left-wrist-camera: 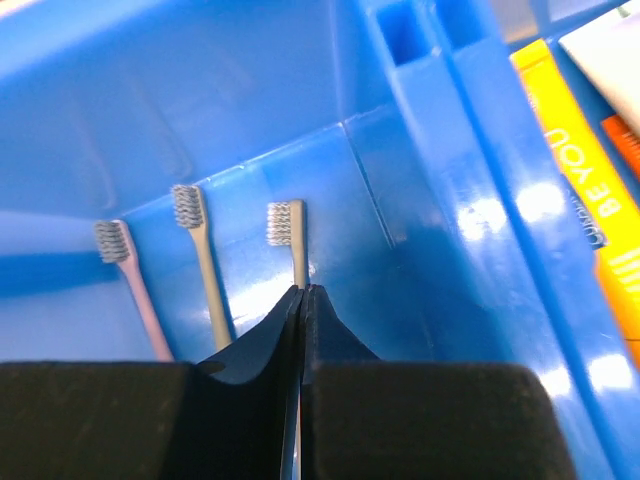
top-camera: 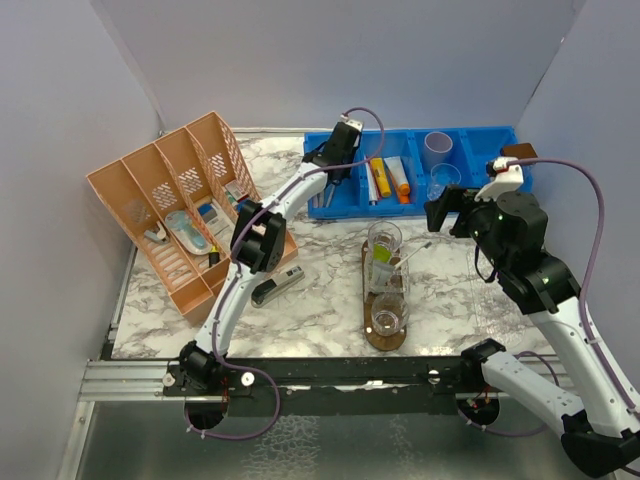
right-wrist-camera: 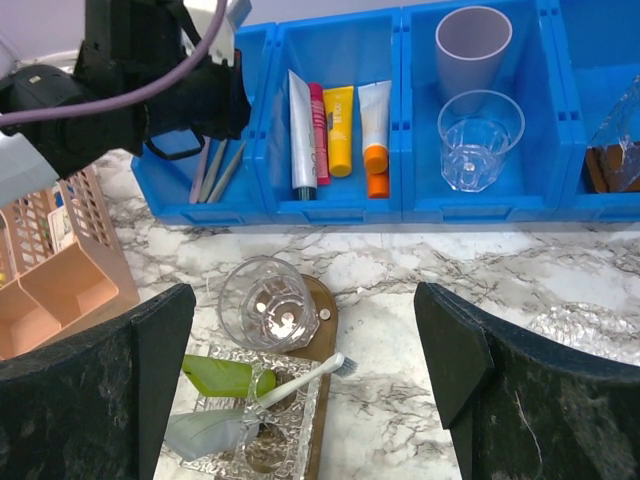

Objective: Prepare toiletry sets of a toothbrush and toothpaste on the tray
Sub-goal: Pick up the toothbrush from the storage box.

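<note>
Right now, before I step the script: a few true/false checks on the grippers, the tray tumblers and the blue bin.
1. The left gripper is shut on a toothbrush in the blue bin. True.
2. The right gripper carries a tumbler. False: its jaws stand wide open and hold nothing.
3. Every tumbler on the tray holds a toothbrush. False: the far tumbler is empty.
4. The middle tumbler holds a green tube. True.
5. The tubes lie in the compartment next to the one that the left gripper is in. True.
</note>
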Controlling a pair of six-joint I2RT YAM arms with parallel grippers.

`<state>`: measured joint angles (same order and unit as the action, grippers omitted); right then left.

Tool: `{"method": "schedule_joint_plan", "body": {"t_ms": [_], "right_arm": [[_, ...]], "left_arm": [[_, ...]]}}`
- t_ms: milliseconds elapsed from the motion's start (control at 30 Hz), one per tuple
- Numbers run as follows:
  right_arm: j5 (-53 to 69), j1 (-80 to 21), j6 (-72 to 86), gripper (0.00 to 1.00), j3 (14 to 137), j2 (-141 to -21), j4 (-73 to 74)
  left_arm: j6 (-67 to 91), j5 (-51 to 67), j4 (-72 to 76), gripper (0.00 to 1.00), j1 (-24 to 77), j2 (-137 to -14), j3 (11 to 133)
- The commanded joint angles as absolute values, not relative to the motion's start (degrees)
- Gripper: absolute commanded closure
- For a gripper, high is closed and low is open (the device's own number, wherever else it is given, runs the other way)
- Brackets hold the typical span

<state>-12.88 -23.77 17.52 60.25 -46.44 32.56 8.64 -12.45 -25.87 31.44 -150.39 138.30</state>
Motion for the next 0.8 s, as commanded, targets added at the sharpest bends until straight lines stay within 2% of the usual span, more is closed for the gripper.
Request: {"method": "schedule_joint_plan", "body": {"t_ms": [0,167,267,367,767], "right_arm": [[-11.39,-23.47,18.22,0.08,59.53,-45.95,31.86],[-10.89,-23.47,18.45,0.08,59.39,-45.98,31.64],[-10.69,-23.47,18.59,0.08,59.41,-45.92,31.64],[-11.01,-23.47,18.48,0.08,59.54,-45.67,31.81],[-11.33,-23.49,18.51,0.08,59.26,-45.69,31.73]], "left_arm": [[8.06,-12.59,-26.65,1.0,31.31,-143.54,138.32],[8.18,-12.27,-26.57,1.0,31.2,-141.57,136.93],[8.87,-10.49,-27.15,0.85,30.95,-142.12,135.76],[9.48,-9.87,-27.84,0.75,30.88,-143.46,135.59],[9.27,-9.89,-29.11,0.63,30.46,-149.41,137.13]]}}
